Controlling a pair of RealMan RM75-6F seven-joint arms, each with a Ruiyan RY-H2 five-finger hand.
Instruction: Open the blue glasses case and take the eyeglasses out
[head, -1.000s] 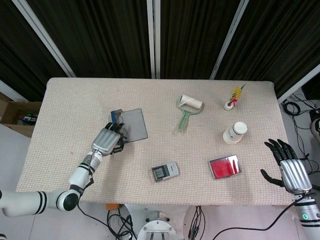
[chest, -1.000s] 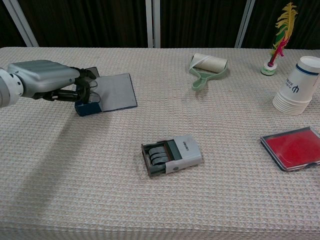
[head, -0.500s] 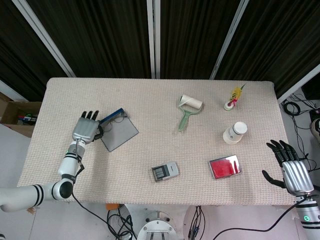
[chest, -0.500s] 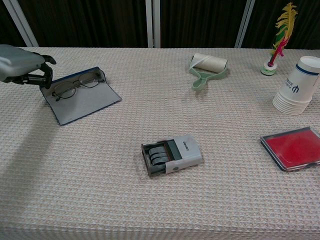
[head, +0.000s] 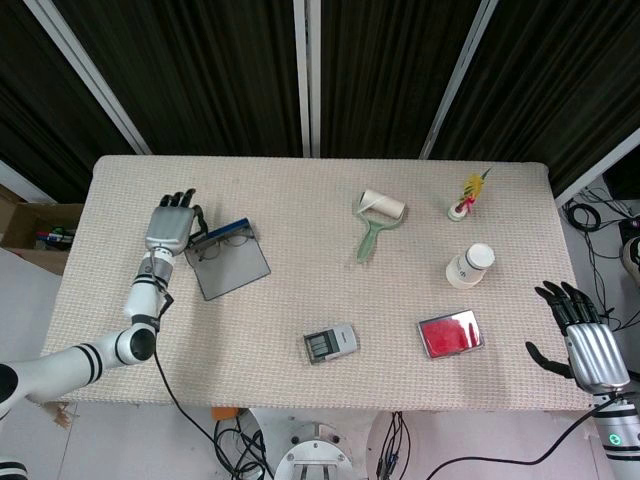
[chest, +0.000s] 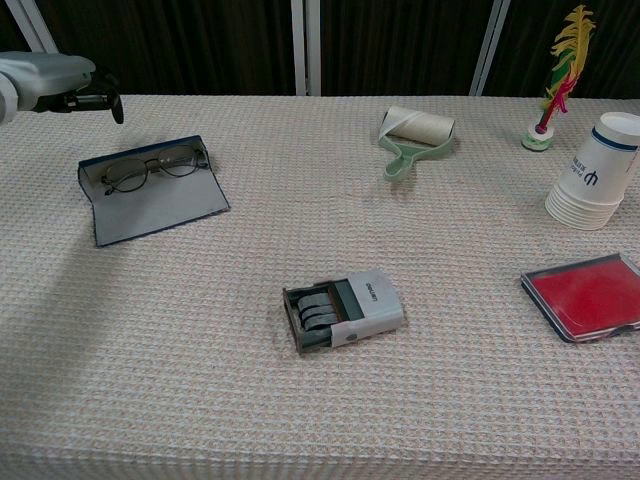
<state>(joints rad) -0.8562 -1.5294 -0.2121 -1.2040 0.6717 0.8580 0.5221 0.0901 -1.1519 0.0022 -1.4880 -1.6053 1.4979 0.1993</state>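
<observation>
Eyeglasses (head: 222, 239), thin wire-framed, lie in the flat blue fabric glasses case (head: 229, 270), which is spread open in the left-centre of the head view. My left hand (head: 170, 225) sits just left of the case, fingers apart, holding nothing. My right hand (head: 585, 340), lower right, hangs off the table, also spread and empty.

In the chest view the glasses (chest: 150, 168) rest along the case's (chest: 152, 204) far edge, upper left; my left hand (chest: 58, 81) hovers beyond it, partly cropped, so finger detail is unclear. For the lift I'd come down over the bridge and pinch lightly, avoiding dragging the flap. The stacked white paper cups (chest: 597, 173) carry a blue logo; the grey date stamp (chest: 345, 312) has small writing I can't read.
</observation>
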